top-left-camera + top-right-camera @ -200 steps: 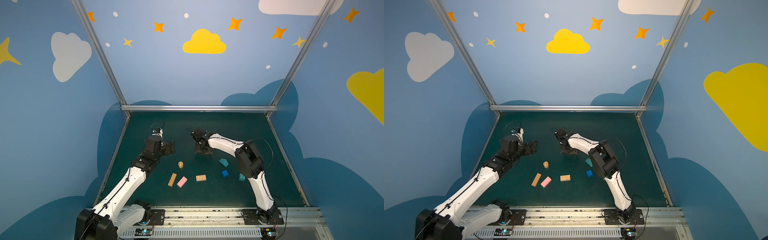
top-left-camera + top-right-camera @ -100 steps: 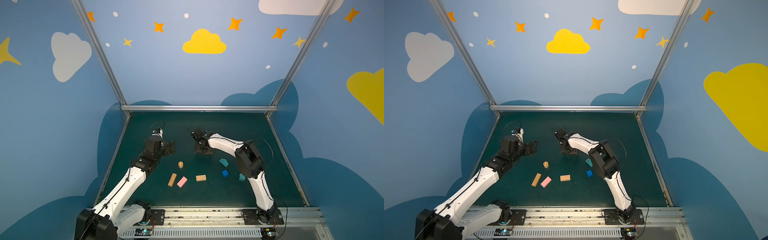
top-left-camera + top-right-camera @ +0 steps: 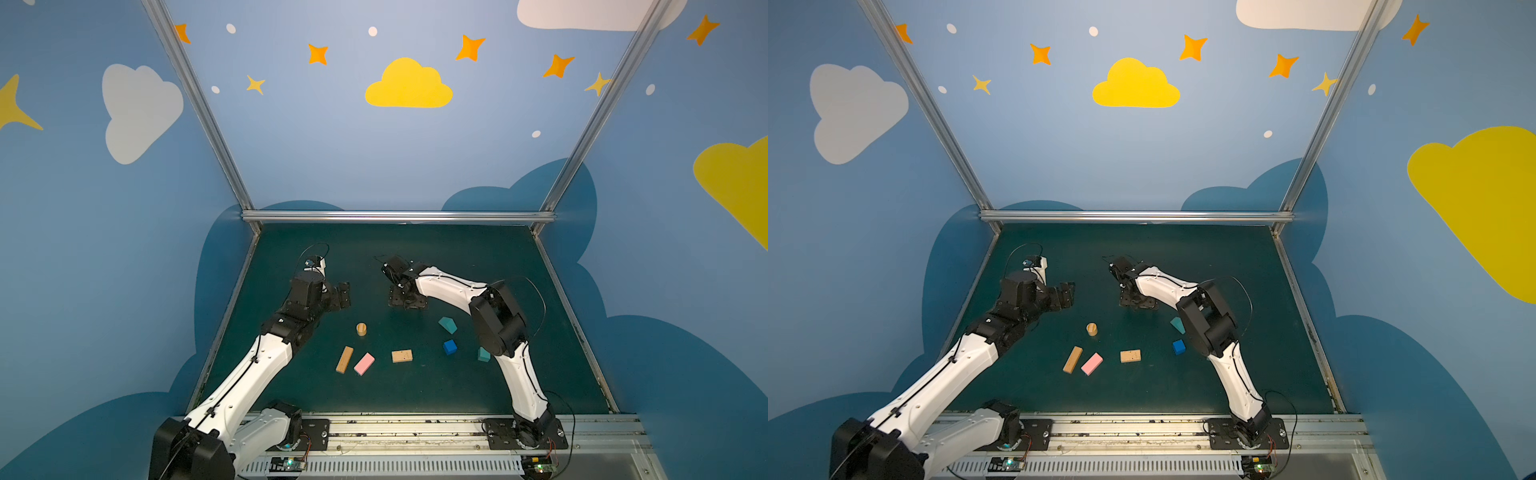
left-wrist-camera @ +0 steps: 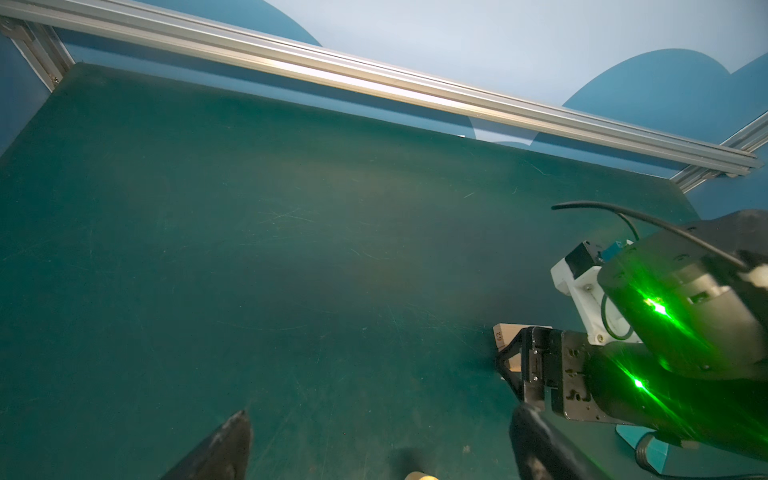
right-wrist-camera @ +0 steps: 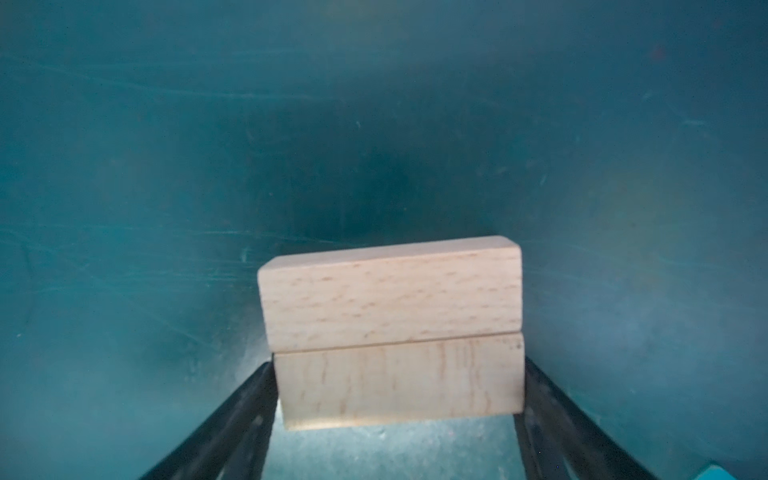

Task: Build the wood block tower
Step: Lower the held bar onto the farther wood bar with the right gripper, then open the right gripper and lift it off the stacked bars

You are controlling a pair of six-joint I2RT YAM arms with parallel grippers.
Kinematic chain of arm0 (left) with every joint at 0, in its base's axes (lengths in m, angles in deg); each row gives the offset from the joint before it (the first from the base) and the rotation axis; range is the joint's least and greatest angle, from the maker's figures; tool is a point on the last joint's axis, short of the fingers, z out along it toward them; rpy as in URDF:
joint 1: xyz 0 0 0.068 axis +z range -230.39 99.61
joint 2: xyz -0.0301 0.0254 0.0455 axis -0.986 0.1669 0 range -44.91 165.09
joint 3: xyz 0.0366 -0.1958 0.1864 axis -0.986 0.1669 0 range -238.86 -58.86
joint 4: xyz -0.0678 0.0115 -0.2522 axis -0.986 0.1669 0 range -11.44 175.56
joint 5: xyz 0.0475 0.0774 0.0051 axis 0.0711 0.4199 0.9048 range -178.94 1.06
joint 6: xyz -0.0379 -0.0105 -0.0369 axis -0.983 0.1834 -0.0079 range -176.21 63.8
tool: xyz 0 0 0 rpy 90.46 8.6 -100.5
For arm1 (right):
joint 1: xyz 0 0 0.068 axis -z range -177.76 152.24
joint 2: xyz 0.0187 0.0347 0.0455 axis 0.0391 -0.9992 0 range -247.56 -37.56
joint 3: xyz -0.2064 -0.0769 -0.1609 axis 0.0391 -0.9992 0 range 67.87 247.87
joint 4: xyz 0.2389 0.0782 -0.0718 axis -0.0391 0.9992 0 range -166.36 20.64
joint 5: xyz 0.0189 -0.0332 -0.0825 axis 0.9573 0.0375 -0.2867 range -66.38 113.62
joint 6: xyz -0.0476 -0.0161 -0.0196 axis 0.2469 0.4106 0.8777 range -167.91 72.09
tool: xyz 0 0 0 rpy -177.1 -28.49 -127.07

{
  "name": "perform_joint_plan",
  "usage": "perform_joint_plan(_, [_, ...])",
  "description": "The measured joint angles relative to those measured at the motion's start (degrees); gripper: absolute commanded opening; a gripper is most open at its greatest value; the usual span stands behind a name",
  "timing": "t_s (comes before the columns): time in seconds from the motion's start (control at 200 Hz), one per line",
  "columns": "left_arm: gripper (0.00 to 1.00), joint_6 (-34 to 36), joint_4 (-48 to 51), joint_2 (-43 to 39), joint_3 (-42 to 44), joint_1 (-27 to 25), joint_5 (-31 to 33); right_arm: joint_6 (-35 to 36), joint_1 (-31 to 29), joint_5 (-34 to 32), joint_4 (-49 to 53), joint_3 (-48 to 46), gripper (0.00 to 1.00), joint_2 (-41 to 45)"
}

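Straddling a stack (image 5: pixel 390 299) of 2 tan bars at the middle of the desk (image 3: pixel 436 257), the right claw (image 3: pixel 408 299) has a finger at each end of the lower bar; whether it presses the wood, I cannot tell. The left claw (image 4: pixel 380 446) hangs spread wide and empty. Nearer the front lie the tan cylinder (image 3: pixel 361 329), long tan bar (image 3: pixel 344 359), pink bar (image 3: pixel 364 364), short tan bar (image 3: pixel 402 356), teal house-shaped piece (image 3: pixel 447 325), blue cube (image 3: pixel 449 346) and teal cube (image 3: pixel 483 354).
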Motion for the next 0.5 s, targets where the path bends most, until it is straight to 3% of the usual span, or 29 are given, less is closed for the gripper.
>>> perform_joint_plan(0.501, [0.96, 0.0, 0.0, -0.1, 0.3, 0.0, 0.0, -0.3, 0.0, 0.0, -0.3, -0.5, 0.88, 0.2])
